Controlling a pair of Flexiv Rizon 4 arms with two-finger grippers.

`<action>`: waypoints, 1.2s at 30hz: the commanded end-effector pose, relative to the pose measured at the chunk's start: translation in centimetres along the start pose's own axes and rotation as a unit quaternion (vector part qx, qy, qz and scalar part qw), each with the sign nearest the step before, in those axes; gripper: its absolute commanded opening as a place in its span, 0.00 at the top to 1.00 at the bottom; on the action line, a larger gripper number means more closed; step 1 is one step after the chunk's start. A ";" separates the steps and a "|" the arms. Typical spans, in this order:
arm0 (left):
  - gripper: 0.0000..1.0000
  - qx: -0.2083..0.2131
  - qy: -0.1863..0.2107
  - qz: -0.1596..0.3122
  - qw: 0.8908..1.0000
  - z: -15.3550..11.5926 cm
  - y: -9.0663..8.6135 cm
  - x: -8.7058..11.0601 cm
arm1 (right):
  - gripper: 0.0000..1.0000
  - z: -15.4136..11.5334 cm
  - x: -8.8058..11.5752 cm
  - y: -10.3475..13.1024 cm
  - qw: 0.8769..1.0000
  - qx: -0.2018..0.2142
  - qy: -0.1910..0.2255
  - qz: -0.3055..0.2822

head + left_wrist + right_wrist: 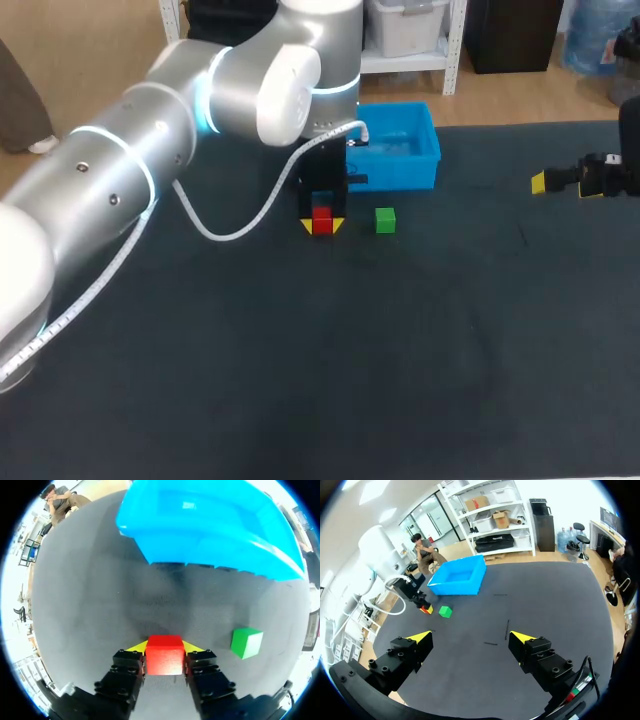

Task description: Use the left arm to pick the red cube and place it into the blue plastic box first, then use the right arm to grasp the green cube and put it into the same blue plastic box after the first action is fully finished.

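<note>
The red cube (322, 220) (164, 654) rests on the dark table just in front of the blue plastic box (398, 145) (210, 525). My left gripper (322, 224) (164, 649) is down around it, both yellow-tipped fingers pressed against its two sides, shut on it. The green cube (385, 220) (246, 642) (445, 611) sits a short way to the right of the red one. Far out at the table's right side, my right gripper (560, 182) (470, 637) hovers open with nothing between its fingers. In the right wrist view the red cube (426, 609) and the box (458, 575) lie far ahead.
A white cable (240, 215) loops from my left arm over the table left of the cubes. Dark tabletop (400, 350) stretches wide in front of the cubes and between the two arms.
</note>
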State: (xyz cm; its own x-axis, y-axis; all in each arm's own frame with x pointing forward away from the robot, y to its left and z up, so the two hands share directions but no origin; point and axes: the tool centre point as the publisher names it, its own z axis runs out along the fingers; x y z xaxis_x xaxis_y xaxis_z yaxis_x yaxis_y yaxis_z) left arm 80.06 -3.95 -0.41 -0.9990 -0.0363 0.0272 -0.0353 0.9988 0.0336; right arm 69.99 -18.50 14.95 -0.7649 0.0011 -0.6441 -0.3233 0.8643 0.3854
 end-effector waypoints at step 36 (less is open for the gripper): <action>1.00 0.021 -0.053 0.027 0.998 -8.2 1.0 -0.6 | 0.00 0.0 0.0 0.0 1.000 0.000 0.001 0.000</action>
State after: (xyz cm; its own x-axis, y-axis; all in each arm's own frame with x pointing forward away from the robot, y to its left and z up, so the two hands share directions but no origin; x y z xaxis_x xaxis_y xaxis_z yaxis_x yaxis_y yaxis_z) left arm 81.11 -3.33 7.29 -0.9972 0.0154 -0.0730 0.0160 0.9998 -0.0082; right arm 69.99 -18.50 14.95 -0.7649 0.0011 -0.6441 -0.3233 0.8643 0.3854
